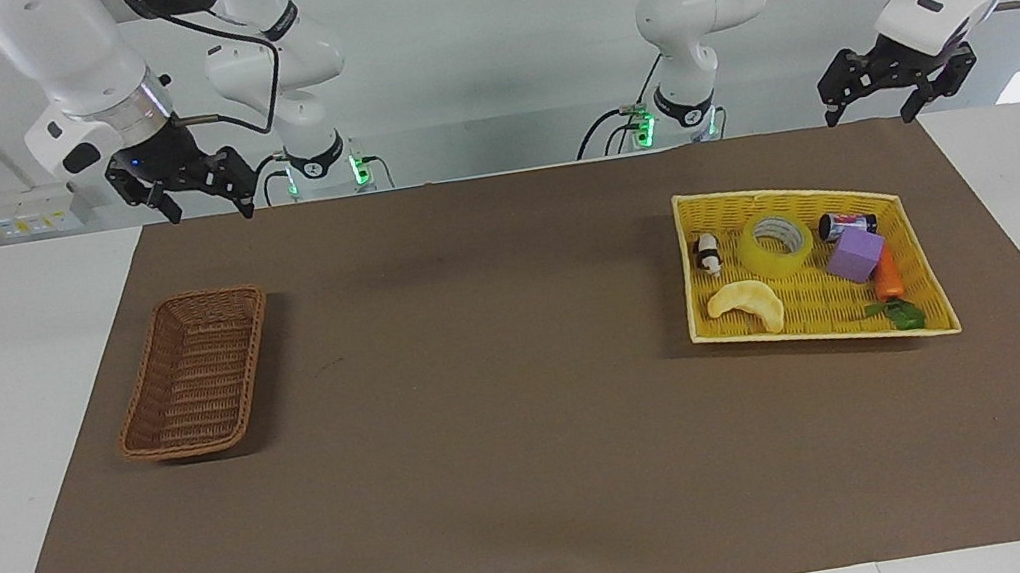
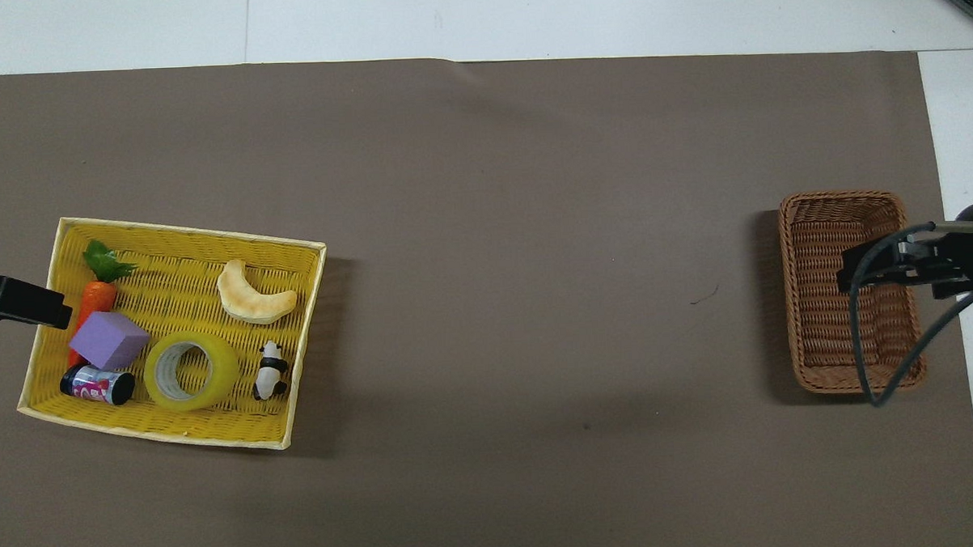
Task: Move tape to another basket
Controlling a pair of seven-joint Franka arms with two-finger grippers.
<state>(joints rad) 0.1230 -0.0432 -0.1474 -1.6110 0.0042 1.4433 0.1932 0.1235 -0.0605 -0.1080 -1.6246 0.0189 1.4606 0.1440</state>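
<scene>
Facing view shows the wide roll of translucent yellow tape lying flat in the flat bright yellow woven tray, at the left arm's end of the table, crowded on both flanks: a small black-and-white panda figure just beside it toward the table's middle, and a small dark can and a purple foam cube just beside it toward the table's end. A careless descent could likely push a finger onto one of these neighbours, nudge the roll away, or drag the light tray along. The pale crescent-shaped piece lies farther from the robots and seems out of the way.

The small deep brown wicker basket sits well apart, at the right arm's end, so a loose hold could drop the roll on the long carry.

The left gripper hangs over the table edge near the tray, jaws apart and holding nothing. The right gripper waits raised near the wicker basket, jaws apparently apart too, though they are hard to read from here; it touches nothing.
</scene>
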